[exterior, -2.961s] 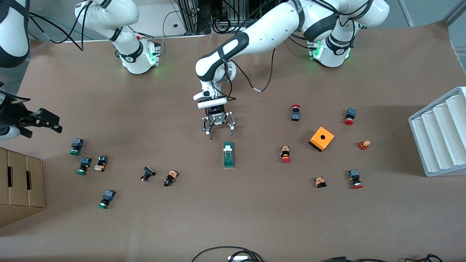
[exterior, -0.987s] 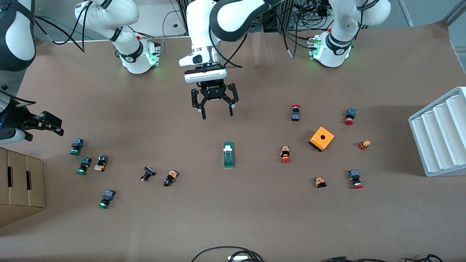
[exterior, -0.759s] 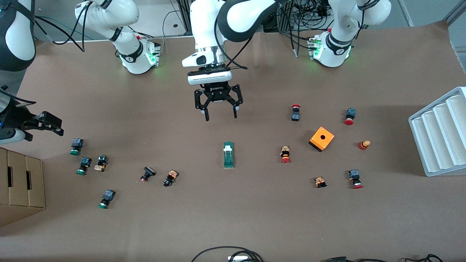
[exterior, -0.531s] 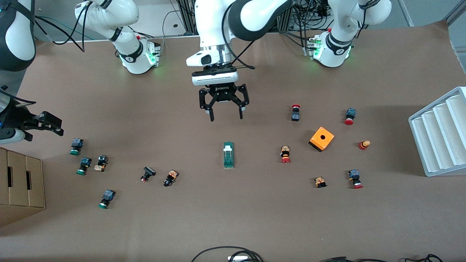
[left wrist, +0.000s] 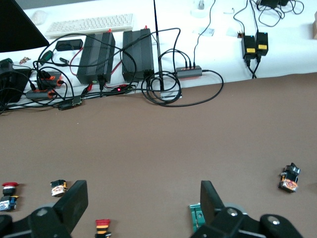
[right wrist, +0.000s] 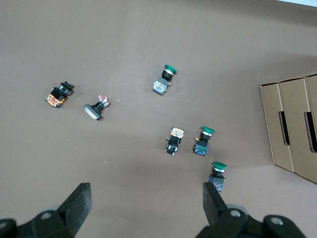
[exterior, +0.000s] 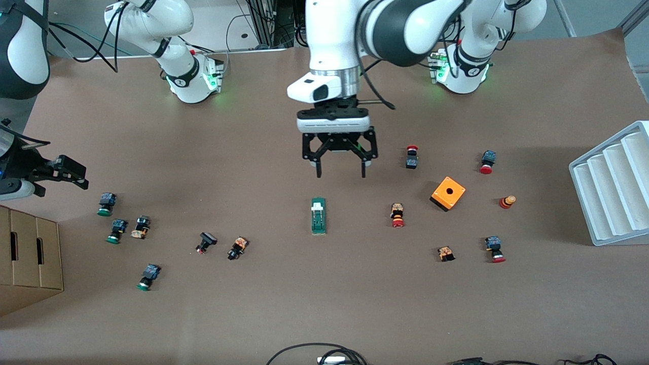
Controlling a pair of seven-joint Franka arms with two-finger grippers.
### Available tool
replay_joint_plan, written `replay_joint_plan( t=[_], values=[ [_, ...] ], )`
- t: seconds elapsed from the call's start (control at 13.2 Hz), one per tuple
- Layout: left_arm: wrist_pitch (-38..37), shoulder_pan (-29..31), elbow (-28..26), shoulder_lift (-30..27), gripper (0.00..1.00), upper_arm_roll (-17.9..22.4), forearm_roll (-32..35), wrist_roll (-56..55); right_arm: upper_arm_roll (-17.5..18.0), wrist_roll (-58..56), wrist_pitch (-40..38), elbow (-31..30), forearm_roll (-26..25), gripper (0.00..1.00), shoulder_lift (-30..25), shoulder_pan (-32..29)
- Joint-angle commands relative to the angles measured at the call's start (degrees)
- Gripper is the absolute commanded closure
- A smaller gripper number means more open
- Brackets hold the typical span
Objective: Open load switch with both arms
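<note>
Load switch (exterior: 318, 215) lies flat on the table (exterior: 324, 304), white piece at the end toward the robot bases, untouched. Left gripper (exterior: 340, 175) hangs in the air above bare table just short of the switch's white end, a little toward the left arm's end; jaws spread wide, holding nothing. Orange box (exterior: 448, 193) and red buttons lie well off toward that end. Right gripper (exterior: 60, 171) waits, jaws open and empty, above green-capped buttons (right wrist: 205, 141) near the cardboard box (exterior: 28, 256).
</note>
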Motion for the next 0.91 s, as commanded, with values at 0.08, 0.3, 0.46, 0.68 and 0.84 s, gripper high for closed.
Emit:
replay_joint_plan(
  t=[0.08,0.3,0.46,0.68,0.84],
  values=[
    [0.37,4.37,-0.62,-2.83,0.00,-0.36,-7.05,8.90,-0.25,-0.15,0.15,1.40,0.88,0.00,0.88,0.07],
    [0.37,7.88,-0.62,-4.76,0.00,-0.36,-12.22,14.16,-0.25,-0.15,0.23,1.40,1.15,0.00,0.88,0.07],
    [-0.07,11.65,-0.71,-6.60,0.00,-0.36,-18.02,21.01,-0.25,-0.15,0.23,1.40,1.15,0.00,0.88,0.07],
    [-1.38,15.62,-0.71,-8.02,0.00,-0.27,-24.01,26.58,-0.25,-0.15,0.23,1.40,1.15,0.00,0.88,0.07],
    [-2.61,18.51,-0.62,-8.37,0.00,-0.09,-26.20,26.84,-0.25,-0.15,0.23,1.40,1.15,0.00,0.88,0.07]
  ],
)
